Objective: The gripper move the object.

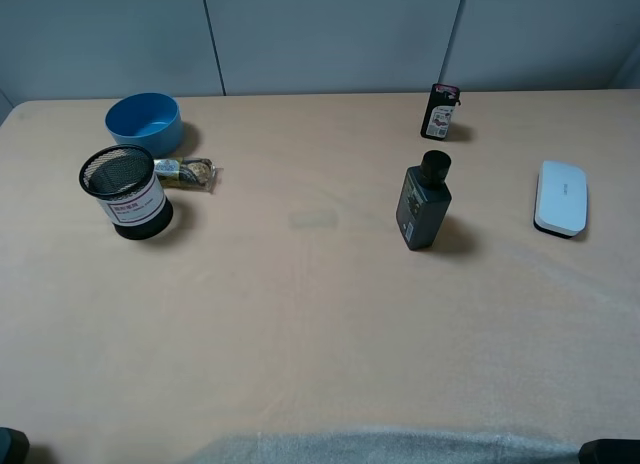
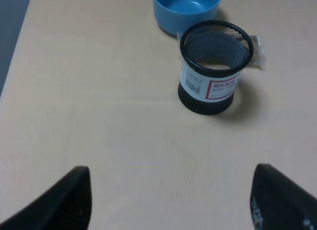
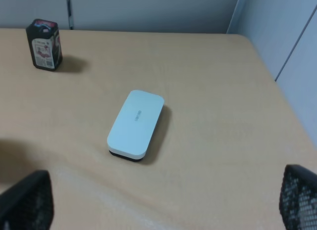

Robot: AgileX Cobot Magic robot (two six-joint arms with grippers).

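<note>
Pen cup [image 1: 127, 192] stands upright at nine o'clock on the table [image 1: 300, 314], blue bowl [image 1: 144, 121] just behind; left gripper [image 2: 168, 200] wide open, empty; right gripper [image 3: 163, 205] likewise

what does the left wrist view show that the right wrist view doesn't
Only the left wrist view shows the black wire-mesh pen cup with its white label, the blue bowl behind it, a clear wrapped packet peeking out beside the cup, and the left hand with its fingers spread wide. Only the right wrist view shows the white flat case, the small dark carton, the table's far corner, and the right hand, also open. Both share the beige table and nothing held.
</note>
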